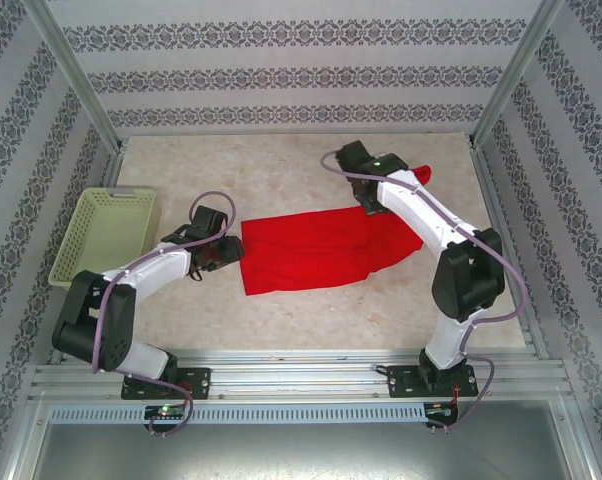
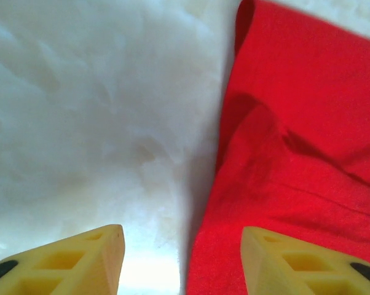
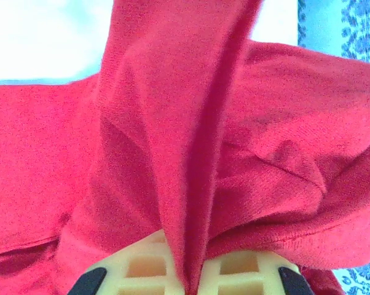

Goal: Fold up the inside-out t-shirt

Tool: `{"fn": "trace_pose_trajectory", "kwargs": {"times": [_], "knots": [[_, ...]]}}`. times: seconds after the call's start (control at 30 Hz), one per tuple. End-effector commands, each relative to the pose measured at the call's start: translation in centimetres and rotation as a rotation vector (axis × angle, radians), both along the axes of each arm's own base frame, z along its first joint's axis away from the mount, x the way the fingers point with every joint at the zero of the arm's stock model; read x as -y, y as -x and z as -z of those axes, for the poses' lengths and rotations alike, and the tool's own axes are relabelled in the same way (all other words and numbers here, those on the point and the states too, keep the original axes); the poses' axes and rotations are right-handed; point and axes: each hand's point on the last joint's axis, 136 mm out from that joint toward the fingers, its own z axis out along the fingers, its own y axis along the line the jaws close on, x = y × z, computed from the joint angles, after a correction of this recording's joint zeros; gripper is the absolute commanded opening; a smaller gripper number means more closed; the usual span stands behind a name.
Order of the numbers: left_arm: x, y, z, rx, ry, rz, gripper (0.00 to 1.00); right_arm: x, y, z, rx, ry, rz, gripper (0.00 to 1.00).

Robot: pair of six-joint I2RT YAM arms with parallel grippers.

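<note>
Left arm (image 1: pixel 131 285) and right arm (image 1: pixel 421 210): same build, white moulded link shells between bulky black joint housings. One mauve cable (image 1: pixel 213 194) runs loose outside each arm, arching clear of the shell near the wrist. Each arm ends in a flat black base plate (image 1: pixel 166 383). Small green light (image 1: pixel 378 158) on the right wrist housing. Left gripper (image 2: pixel 182 246) and right gripper (image 3: pixel 188 273): yellow plastic fingers (image 2: pixel 74 258) with lattice cut-outs and black inserts at the outer corners.

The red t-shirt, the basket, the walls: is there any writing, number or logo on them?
None readable. The red t-shirt is plain, the pale green basket bears no label, and the walls carry only an ornamental pattern, no letters.
</note>
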Motion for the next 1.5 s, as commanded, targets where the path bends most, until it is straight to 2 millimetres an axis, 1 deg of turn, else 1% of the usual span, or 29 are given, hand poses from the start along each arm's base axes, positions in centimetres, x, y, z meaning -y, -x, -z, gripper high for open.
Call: {"fn": "trace_pose_trajectory", "kwargs": {"times": [0.0,0.07,0.17,0.23,0.33,0.43,0.73,0.9,1.03,1.2,1.3,1.33,1.37,1.4,1.47], "knots": [[1.3,-0.2,0.5,0.016,0.058,0.052,0.48,-3.2,1.1,0.7,-0.088,0.033,-0.076,0.00],[1.6,-0.3,0.7,0.022,0.074,0.062,0.46,-5.9,1.3,1.8,-0.130,0.013,-0.114,0.00],[2.1,-0.4,1.3,0.028,0.096,0.077,0.42,-9.3,1.8,3.1,-0.170,-0.025,-0.152,0.00],[2.7,-0.4,1.7,0.021,0.113,0.093,0.39,-11.2,2.0,3.7,-0.188,-0.045,-0.167,0.00],[3.5,-0.2,2.4,0.012,0.134,0.110,0.35,-14.1,2.3,4.4,-0.211,-0.120,-0.184,0.00],[4.0,0.1,3.0,0.007,0.145,0.122,0.30,-16.4,2.6,4.9,-0.229,-0.190,-0.190,0.00],[5.4,0.7,3.6,0.009,0.155,0.160,0.19,-21.2,3.3,6.1,-0.275,-0.373,-0.180,0.00],[6.0,0.8,3.9,0.006,0.160,0.173,0.15,-23.3,3.3,6.6,-0.289,-0.457,-0.167,0.00],[6.1,0.9,3.8,0.011,0.159,0.175,0.14,-25.6,3.8,7.2,-0.301,-0.525,-0.181,0.00],[6.1,1.0,3.7,0.016,0.162,0.174,0.14,-26.9,3.4,8.4,-0.306,-0.552,-0.165,0.00],[6.0,1.0,3.5,0.018,0.159,0.172,0.14,-27.6,3.1,8.7,-0.304,-0.573,-0.164,0.09],[5.9,1.1,3.6,0.018,0.156,0.170,0.14,-27.8,3.0,8.8,-0.306,-0.586,-0.167,0.16],[5.8,1.2,3.6,0.018,0.153,0.166,0.14,-28.0,2.9,8.7,-0.304,-0.599,-0.168,0.20],[5.7,1.3,3.5,0.020,0.152,0.164,0.14,-28.1,2.7,8.6,-0.302,-0.608,-0.168,0.21],[5.6,1.4,3.4,0.028,0.153,0.161,0.14,-27.8,1.8,8.2,-0.282,-0.627,-0.153,0.20]]}}
